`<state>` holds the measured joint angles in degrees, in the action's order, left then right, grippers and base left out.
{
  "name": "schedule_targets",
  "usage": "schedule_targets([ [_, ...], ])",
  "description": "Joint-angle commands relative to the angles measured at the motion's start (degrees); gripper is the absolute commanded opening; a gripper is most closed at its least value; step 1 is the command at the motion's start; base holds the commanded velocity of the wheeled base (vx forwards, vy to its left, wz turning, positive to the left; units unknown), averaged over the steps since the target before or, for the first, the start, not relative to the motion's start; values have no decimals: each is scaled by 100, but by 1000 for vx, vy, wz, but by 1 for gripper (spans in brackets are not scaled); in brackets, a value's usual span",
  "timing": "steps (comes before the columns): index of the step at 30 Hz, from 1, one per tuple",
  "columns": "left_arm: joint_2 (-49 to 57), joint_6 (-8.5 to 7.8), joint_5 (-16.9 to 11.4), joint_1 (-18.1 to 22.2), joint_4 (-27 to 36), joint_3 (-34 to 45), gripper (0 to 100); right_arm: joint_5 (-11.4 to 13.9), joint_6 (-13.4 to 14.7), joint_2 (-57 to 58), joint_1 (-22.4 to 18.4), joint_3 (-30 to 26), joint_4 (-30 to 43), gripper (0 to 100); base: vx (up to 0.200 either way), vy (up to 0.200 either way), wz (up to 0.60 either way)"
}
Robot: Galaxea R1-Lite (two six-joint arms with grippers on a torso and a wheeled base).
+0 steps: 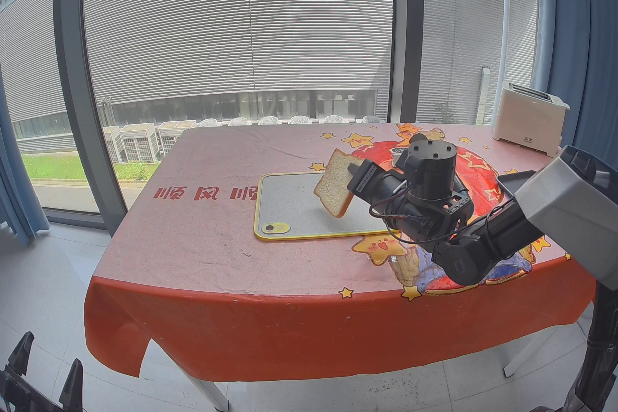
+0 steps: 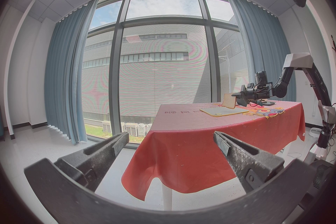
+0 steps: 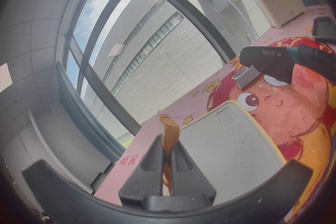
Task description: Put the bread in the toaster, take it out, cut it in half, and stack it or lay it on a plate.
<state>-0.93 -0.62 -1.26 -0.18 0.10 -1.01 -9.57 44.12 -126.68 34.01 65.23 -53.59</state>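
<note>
Above the grey, yellow-rimmed cutting board [image 1: 290, 207], the right gripper [image 1: 351, 181] held a slice of bread [image 1: 335, 191] clear of the surface, its black fingers pressed flat against both faces of the slice. The bread, pale-crumbed with a tan crust, stood on edge and tilted. The rectangular board had rounded corners and a matte, finely speckled face. The boxy cream toaster [image 1: 529, 117] stood at the table's far right corner, well apart from the board. A blunt black object [image 3: 273, 58] and a dark tray [image 3: 323, 28] lay on the cloth between board and toaster; what the black object was could not be told, and in the head view the right arm hid it. The left gripper [image 2: 170, 137] hung low beside the table, well short of it, its textured fingers spread wide and holding nothing. An orange-red tablecloth [image 1: 225, 278] printed with stars and a cartoon figure covered the table, before a floor-to-ceiling window [image 1: 238, 14] flanked by blue curtains [image 2: 66, 70].
</note>
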Motion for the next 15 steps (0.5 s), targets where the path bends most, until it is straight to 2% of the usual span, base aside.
schedule_targets([
  [1, 93, 1, -6, 1, -1, 101, 100, -36, 35, -331, 18, 95, -46, 0, 0, 0, 0],
  [8, 93, 1, 3, 1, -1, 101, 100, -27, 326, -462, 9, 280, -29, 0, 0, 0, 0],
  [15, 93, 1, 3, 1, -1, 101, 100, -10, 431, -462, 53, 253, -29, 0, 0, 0, 0],
])
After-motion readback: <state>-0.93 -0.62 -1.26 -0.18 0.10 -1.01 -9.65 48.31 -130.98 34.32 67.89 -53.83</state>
